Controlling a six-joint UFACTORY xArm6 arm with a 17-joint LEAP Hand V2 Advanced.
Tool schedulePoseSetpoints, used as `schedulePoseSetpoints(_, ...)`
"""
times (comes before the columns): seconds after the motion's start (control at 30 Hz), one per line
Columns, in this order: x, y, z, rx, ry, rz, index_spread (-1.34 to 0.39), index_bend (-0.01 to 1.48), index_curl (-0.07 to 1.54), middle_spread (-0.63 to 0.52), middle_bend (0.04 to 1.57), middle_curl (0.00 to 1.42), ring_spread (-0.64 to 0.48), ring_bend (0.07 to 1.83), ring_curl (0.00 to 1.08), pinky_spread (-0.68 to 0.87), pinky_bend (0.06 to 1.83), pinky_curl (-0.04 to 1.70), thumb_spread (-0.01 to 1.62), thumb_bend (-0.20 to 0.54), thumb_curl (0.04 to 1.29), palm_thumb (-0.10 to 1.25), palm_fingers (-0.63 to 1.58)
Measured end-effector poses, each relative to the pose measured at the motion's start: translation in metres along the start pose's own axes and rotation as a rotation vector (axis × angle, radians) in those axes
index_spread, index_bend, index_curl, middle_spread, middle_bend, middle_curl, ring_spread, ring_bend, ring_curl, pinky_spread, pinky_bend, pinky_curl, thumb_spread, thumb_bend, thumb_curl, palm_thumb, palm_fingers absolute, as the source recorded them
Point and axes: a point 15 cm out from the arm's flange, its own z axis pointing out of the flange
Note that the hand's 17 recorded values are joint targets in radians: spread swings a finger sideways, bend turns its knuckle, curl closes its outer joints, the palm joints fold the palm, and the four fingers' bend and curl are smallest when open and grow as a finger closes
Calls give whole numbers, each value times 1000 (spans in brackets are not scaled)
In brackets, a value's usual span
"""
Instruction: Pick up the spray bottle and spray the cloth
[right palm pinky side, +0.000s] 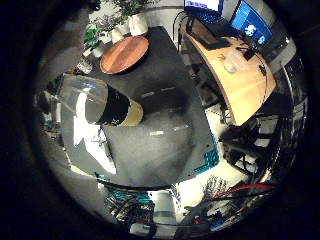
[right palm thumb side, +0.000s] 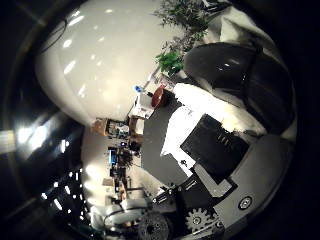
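Note:
The spray bottle (right palm pinky side: 87, 100) stands apart from my palm, a clear body with a black band and a tan end, resting on the dark table (right palm pinky side: 165, 115). In the thumb side view the room's pale wall (right palm thumb side: 100, 60) fills much of the picture. My right hand (right palm thumb side: 225, 150) shows as black and white finger parts and a gear. A white cloth (right palm pinky side: 92, 142) lies flat on the table beside the bottle, partly hidden by it.
A round wooden plate (right palm pinky side: 125, 54) sits at the table's far end, near potted plants (right palm pinky side: 127, 15). A curved wooden desk (right palm pinky side: 235, 75) with laptops stands beside the table. Teal floor tiles (right palm pinky side: 210, 160) lie off the table's near corner.

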Motion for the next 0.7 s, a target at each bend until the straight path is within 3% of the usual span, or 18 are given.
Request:
schedulePoseSetpoints(0.33,8,-5,18,-3,-37,-15,-404,862,1072,-338,1053,1181,-327,1311,970,-266,1134,1233,1108,-22,401,820,734)
schedulePoseSetpoints(0.5,23,-1,19,-13,-35,-7,-432,635,1011,-328,993,1097,-306,1268,865,-357,1068,1095,1122,-20,390,787,724)
schedulePoseSetpoints(0.7,35,14,23,-31,-36,0,-442,367,903,-305,870,979,-292,1143,752,-463,900,967,1132,-22,376,753,485)
